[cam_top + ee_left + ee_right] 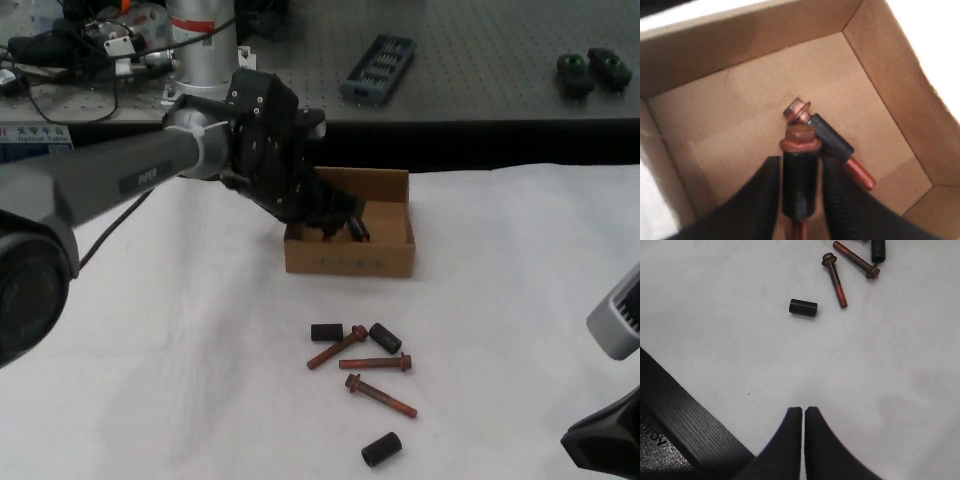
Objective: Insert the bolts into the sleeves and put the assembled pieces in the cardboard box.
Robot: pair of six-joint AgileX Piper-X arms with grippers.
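Note:
My left gripper (800, 200) is down inside the cardboard box (350, 262), shut on an assembled piece (800, 172): a copper bolt through a black sleeve, head pointing away from the wrist. A second assembled piece (832, 142) lies on the box floor, beneath the held one. On the white cloth in front of the box lie three loose bolts (376, 363) and three loose sleeves (381, 449). My right gripper (803, 412) hangs shut and empty over bare cloth, short of one sleeve (803, 307) and two bolts (835, 280).
A black slab (685, 425) runs close beside the right gripper. Behind the cloth, the perforated bench holds a blue-grey rack (378, 68), two black knobs (594, 70) and cables at the back left. The right arm's body (610, 440) sits at the near right corner.

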